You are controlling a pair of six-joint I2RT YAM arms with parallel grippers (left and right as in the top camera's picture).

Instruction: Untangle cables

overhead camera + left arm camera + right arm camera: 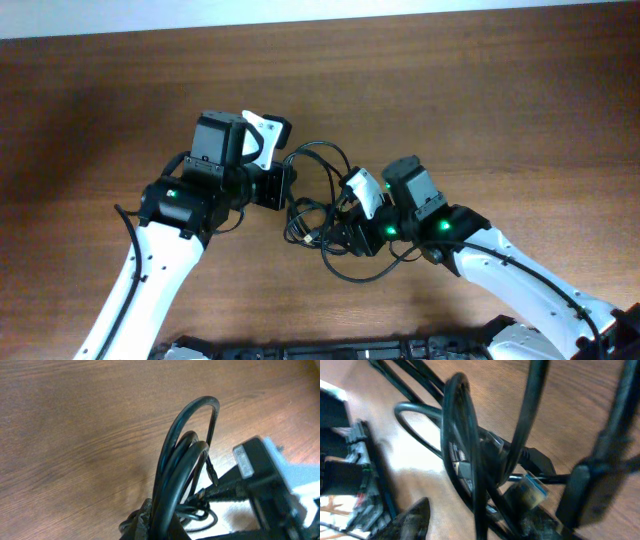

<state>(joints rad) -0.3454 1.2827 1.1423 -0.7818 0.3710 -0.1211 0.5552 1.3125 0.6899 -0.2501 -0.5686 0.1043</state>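
The cables [322, 205] are a bunch of thin black loops held up above the wooden table between my two grippers. My left gripper [287, 193] comes at the bunch from the left. In the left wrist view its fingers [165, 527] are shut on several strands of the cables [177, 455], which arch upward. My right gripper [342, 226] is at the right side of the bunch. In the right wrist view its fingers [475, 522] are spread apart, with cable loops [462, 435] and a small plug end [530, 491] between them.
The brown wooden table [480, 90] stretches all around. A black bar [350, 350] runs along the front edge. The right arm's black and white head [270, 480] is close in front of the left wrist camera. The left arm's head [345, 470] shows in the right wrist view.
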